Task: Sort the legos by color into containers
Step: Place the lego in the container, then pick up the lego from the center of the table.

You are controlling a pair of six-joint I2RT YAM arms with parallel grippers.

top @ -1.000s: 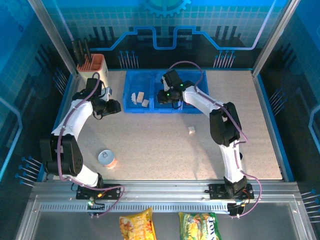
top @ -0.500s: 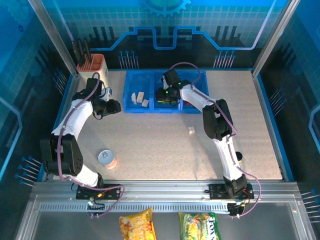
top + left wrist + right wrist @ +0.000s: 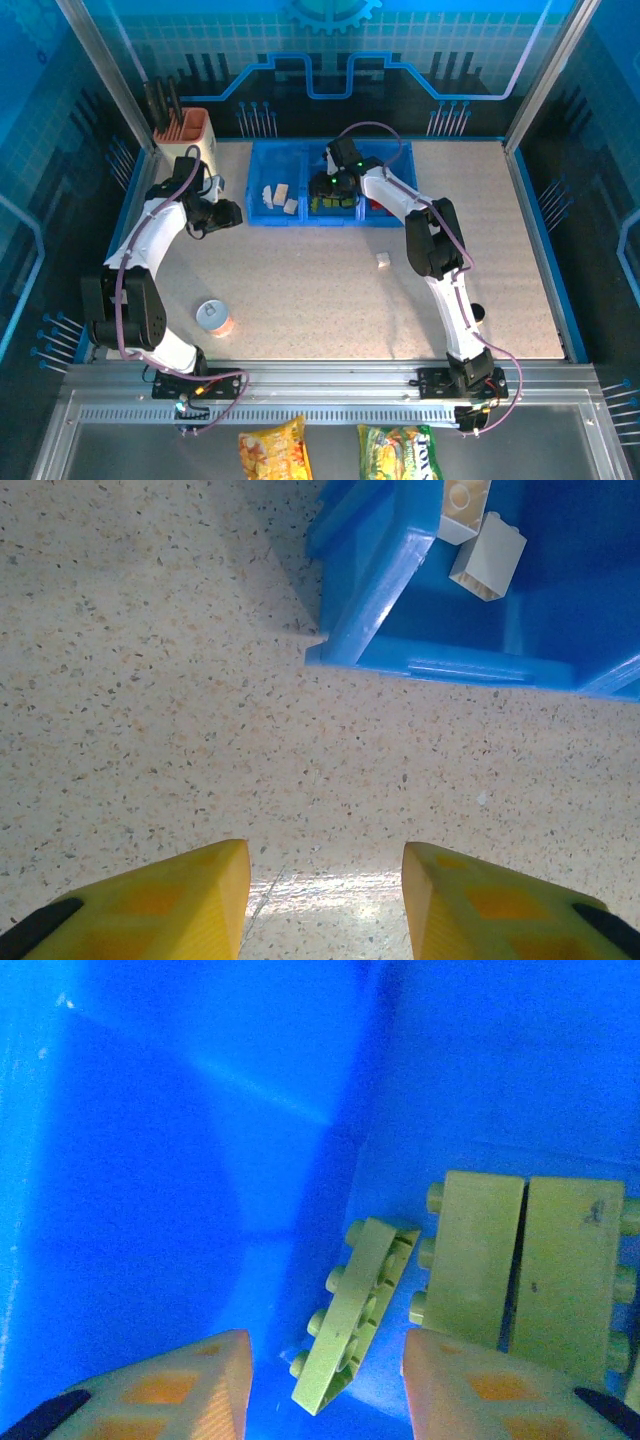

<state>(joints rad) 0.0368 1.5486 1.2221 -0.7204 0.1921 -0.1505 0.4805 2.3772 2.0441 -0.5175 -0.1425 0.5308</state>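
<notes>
The containers are three joined bins of one blue tray [image 3: 300,222]. White legos [image 3: 282,194] lie in the left bin, and two of them [image 3: 487,556] lie just inside its corner [image 3: 368,602]. My left gripper [image 3: 231,213] [image 3: 325,880] hovers open over bare table beside that corner. My right gripper [image 3: 330,190] [image 3: 322,1365] is down in the middle bin, open. A thin green plate [image 3: 354,1312] lies tilted between its fingers with a gap on each side. Two green bricks [image 3: 520,1260] lie beside it. Red legos [image 3: 377,209] show in the right bin. One white lego [image 3: 382,259] lies on the table.
A beige utensil holder [image 3: 185,133] stands at the back left, close behind the left arm. A small round can [image 3: 213,317] sits on the table at the front left. Blue walls bound the table on both sides.
The right arm's elbow has drawn in to the left while its gripper stayed at the middle bin. The left arm has not moved.
</notes>
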